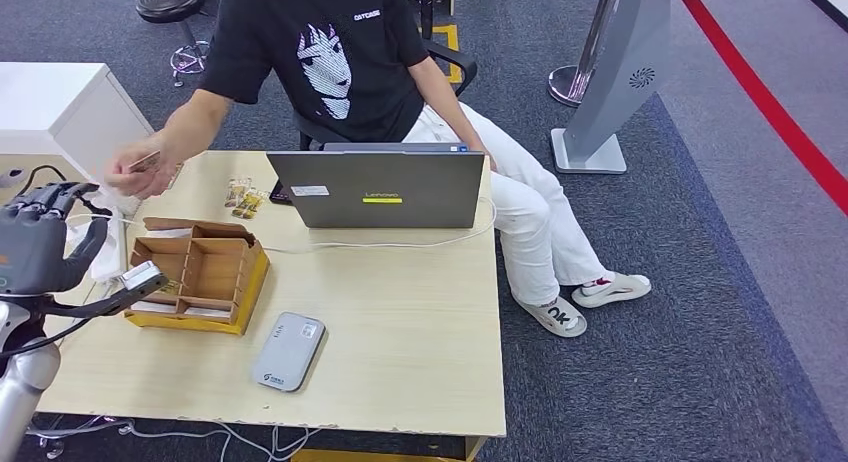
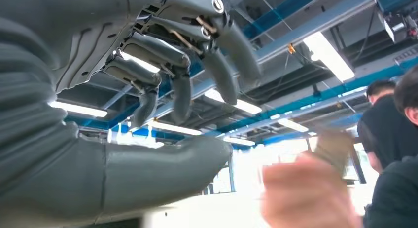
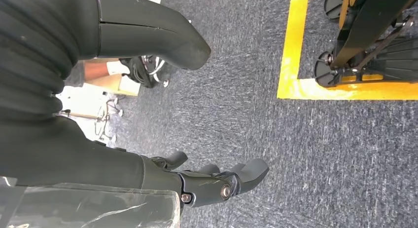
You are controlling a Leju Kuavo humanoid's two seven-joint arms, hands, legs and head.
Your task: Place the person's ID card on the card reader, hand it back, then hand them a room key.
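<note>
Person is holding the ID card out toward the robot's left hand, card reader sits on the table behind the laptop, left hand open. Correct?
One thing is off: in the head view the card reader lies in front of the laptop, on the robot's side, by the cardboard organizer. The person's hand does offer the ID card toward the empty left hand.

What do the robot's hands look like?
The left hand has a grey ribbed cover, a thick grey thumb and darker jointed fingers with thin cords along them. The right hand is dark grey too, with a round silver pivot.

Bright ceiling strips (image 2: 325,53) glare; person's hand (image 2: 308,193) blurred.
</note>
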